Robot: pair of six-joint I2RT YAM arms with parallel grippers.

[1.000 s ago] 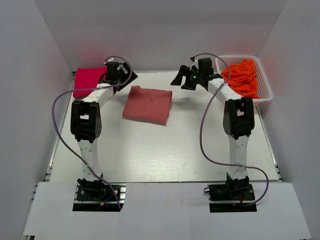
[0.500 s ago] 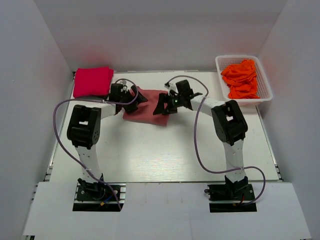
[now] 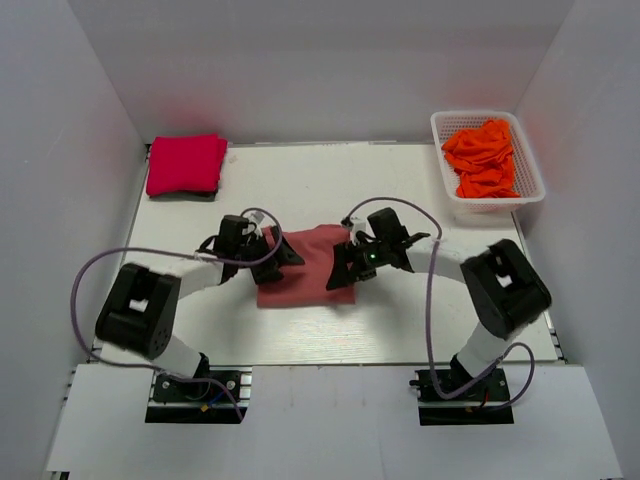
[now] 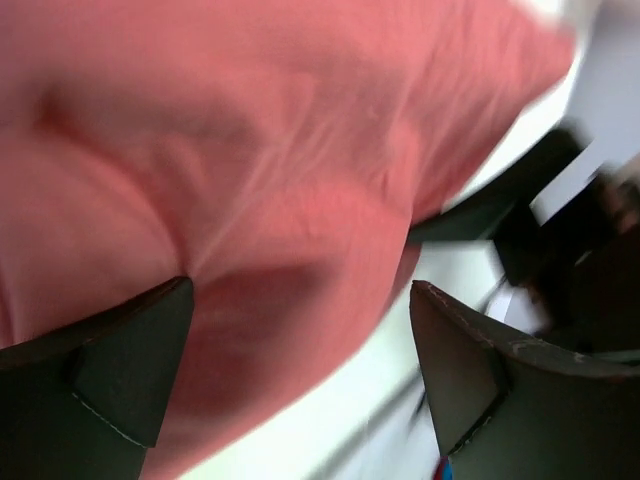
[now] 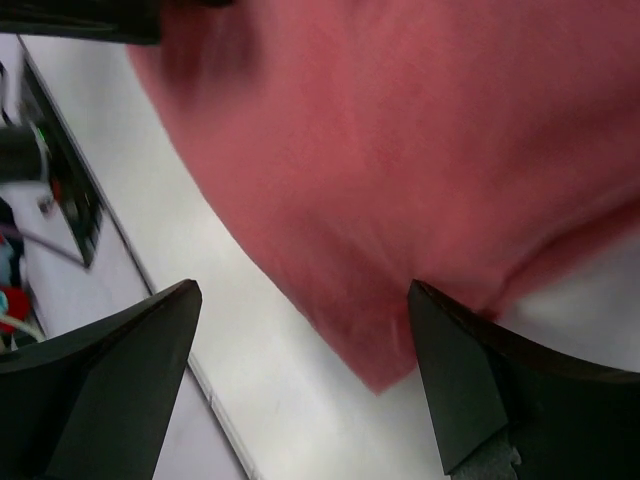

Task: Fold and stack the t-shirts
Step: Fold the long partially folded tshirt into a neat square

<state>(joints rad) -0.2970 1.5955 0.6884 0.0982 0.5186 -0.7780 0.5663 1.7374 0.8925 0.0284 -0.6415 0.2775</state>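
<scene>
Salmon shirt: your dusty salmon-pink t-shirt (image 3: 305, 265) lies folded near the middle of the table (image 3: 400, 320), a rough rectangle with both arms at it, one on either side.
Left gripper: your left gripper (image 3: 283, 252) sits at the shirt's left edge. In the left wrist view its fingers (image 4: 95, 375) are spread wide, one dark tip pressing into the pink cloth and the other off the cloth's edge over the white surface. Nothing is pinched between them.
Right gripper: your right gripper (image 3: 343, 272) is at the shirt's right edge. Its wrist view shows the jaws parted, with the shirt's corner (image 5: 390, 370) lying between the two tips; the picture is blurred, so you cannot tell whether either tip touches the cloth.
Crimson shirt: the vivid crimson-pink t-shirt (image 3: 185, 164) lies folded at the far left corner, well apart from both arms.
Orange shirts: the bright orange t-shirts (image 3: 482, 157) are heaped, unfolded, in the white basket (image 3: 528, 196) at the far right.
</scene>
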